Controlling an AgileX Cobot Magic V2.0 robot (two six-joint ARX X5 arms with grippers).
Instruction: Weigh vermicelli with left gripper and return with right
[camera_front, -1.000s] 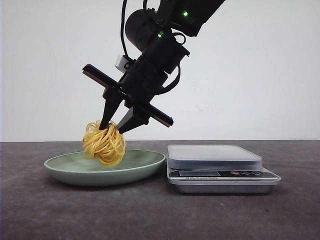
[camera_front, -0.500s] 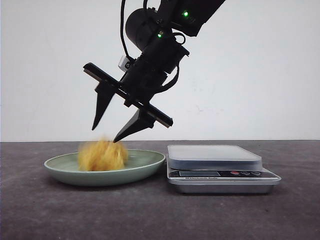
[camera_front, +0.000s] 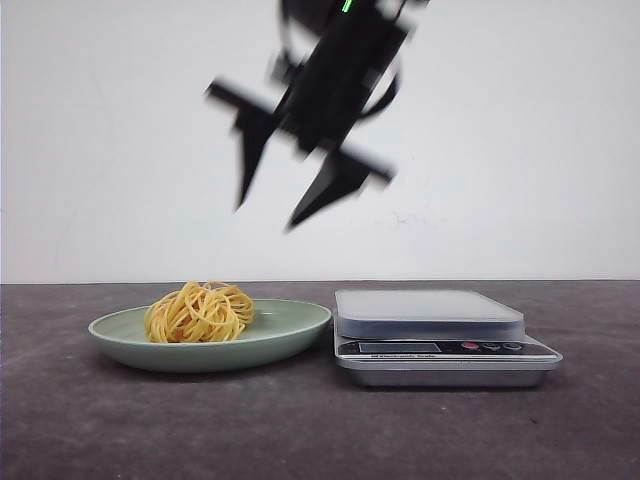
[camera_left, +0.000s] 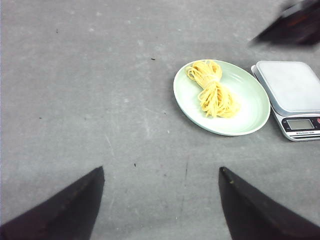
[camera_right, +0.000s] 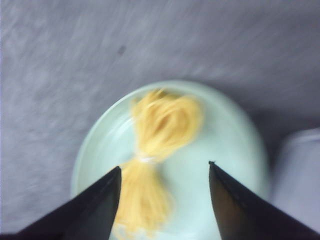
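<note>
The vermicelli (camera_front: 198, 312), a yellow nest of thin strands, lies on the pale green plate (camera_front: 300, 325), left of its middle. My right gripper (camera_front: 265, 217) hangs blurred in the air well above the plate, jaws open and empty. In the right wrist view the vermicelli (camera_right: 157, 135) lies on the plate (camera_right: 225, 150) below the open right gripper (camera_right: 165, 165). My left gripper (camera_left: 161, 169) is open and empty over bare table, far from the plate (camera_left: 245, 120) and the vermicelli (camera_left: 214, 92). It does not show in the front view.
A silver kitchen scale (camera_front: 430, 310) with an empty platform stands just right of the plate. It also shows in the left wrist view (camera_left: 290, 87) and at the edge of the right wrist view (camera_right: 300, 175). The table is dark grey.
My right gripper opened and let go of the vermicelli, which dropped onto the plate. The gripper then rose up and to the right, empty.
</note>
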